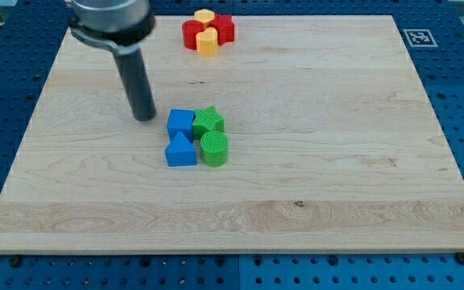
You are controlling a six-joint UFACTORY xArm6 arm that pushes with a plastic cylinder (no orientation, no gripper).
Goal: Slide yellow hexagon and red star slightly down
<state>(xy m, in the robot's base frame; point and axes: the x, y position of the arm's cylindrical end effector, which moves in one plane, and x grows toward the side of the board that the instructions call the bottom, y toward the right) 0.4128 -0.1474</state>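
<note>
A tight cluster sits at the view's top edge of the wooden board (pixel 312 161). In it, the yellow hexagon (pixel 205 15) is at the very top and the red star (pixel 225 28) touches its right side. A second red block (pixel 191 33), rounded, is on the left, and a second yellow block (pixel 207 43) is at the front; its shape is unclear. My tip (pixel 144 118) rests on the board well below and left of this cluster, just left of the blue cube (pixel 180 122), with a small gap between them.
A second group lies mid-board: the blue cube, a blue triangle (pixel 180 151) below it, a green star (pixel 209 121) to the cube's right and a green cylinder (pixel 214 149) below the star. The rod's upper body (pixel 111 20) hangs over the top left.
</note>
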